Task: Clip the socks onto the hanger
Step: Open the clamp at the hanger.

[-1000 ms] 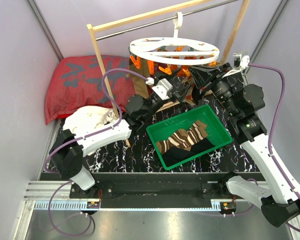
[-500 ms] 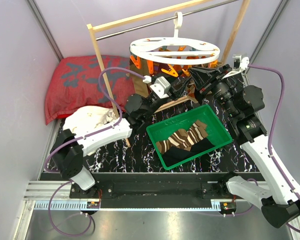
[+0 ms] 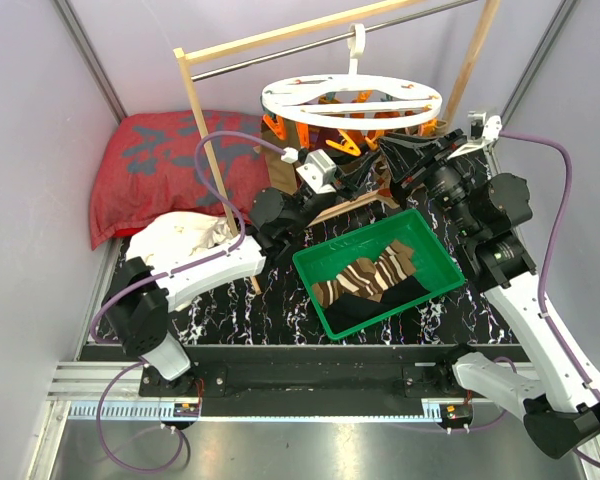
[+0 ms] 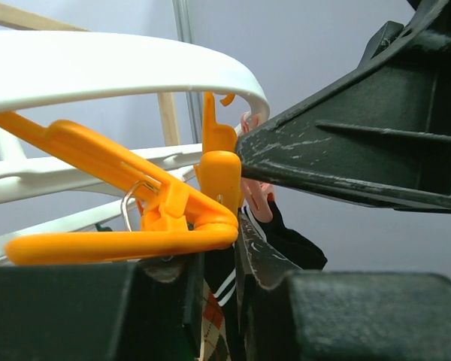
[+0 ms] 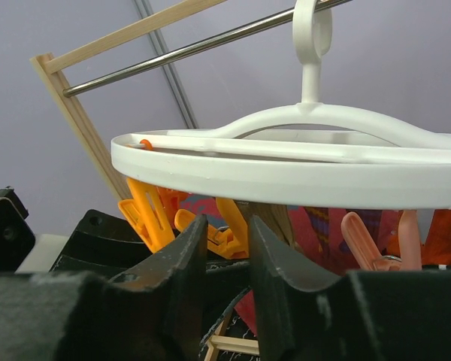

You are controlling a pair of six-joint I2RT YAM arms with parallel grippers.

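Socks [image 3: 372, 272] striped brown and cream lie in a green bin [image 3: 400, 308] below and in front of the hanger [image 5: 286, 177], which hangs by its hook from a metal rod [image 5: 173, 59]. Under the hanger's ring, the left gripper [image 4: 224, 282] pinches an argyle sock [image 4: 210, 327] just below an upright orange clip [image 4: 219, 177]. The right gripper [image 5: 227, 226] is at the same clip, one finger touching its upper part. Its fingers stand nearly together, but whether they squeeze the clip cannot be told.
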